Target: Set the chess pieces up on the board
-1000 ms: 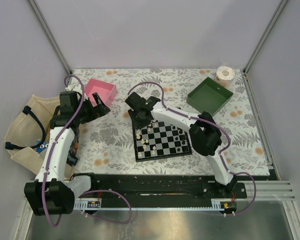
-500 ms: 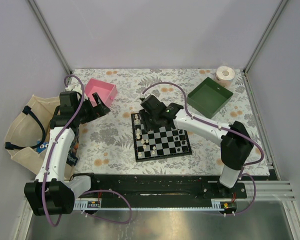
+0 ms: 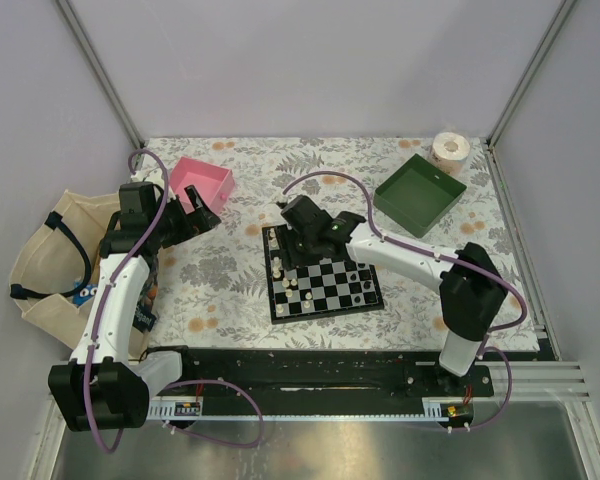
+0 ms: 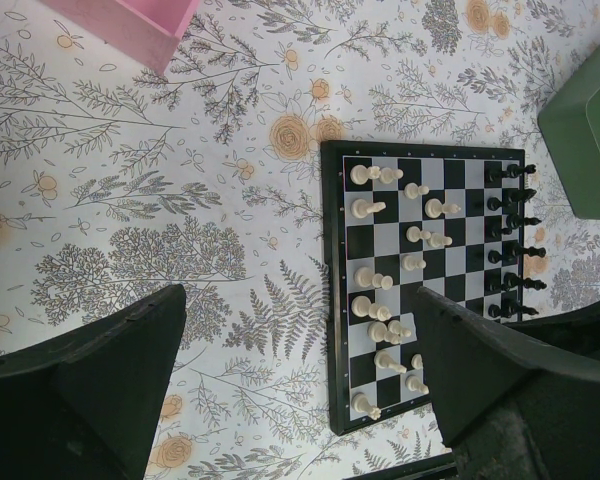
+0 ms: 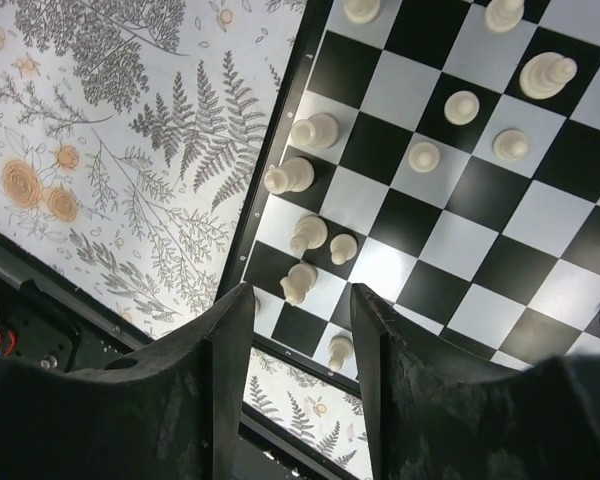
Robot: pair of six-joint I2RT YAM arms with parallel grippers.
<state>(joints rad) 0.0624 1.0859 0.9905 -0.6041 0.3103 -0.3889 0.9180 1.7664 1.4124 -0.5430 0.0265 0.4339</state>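
Left pincer (image 4: 300, 300): parked high by the pink tray (image 3: 205, 180), fingers spread wide, nothing between them.
Board (image 4: 327, 300): flat on the floral tabletop (image 3: 210, 285), centre stage, between the arms.
White men (image 4: 380, 300): bunched on the board's left files, a few sharing a square. That side looks unfinished to me.
Right pincer (image 5: 302, 295): hanging over the board's far-left corner, jaws part-way apart and empty, whites right under its tips.
The play: single out one man, drop straight down with a finger either side, close gently. Neighbours stand just beside, so a slanted or wide approach risks toppling them.
Black men (image 4: 510, 230): lined along the right files, looking settled.
Green tray (image 3: 420, 190): far right, well apart.
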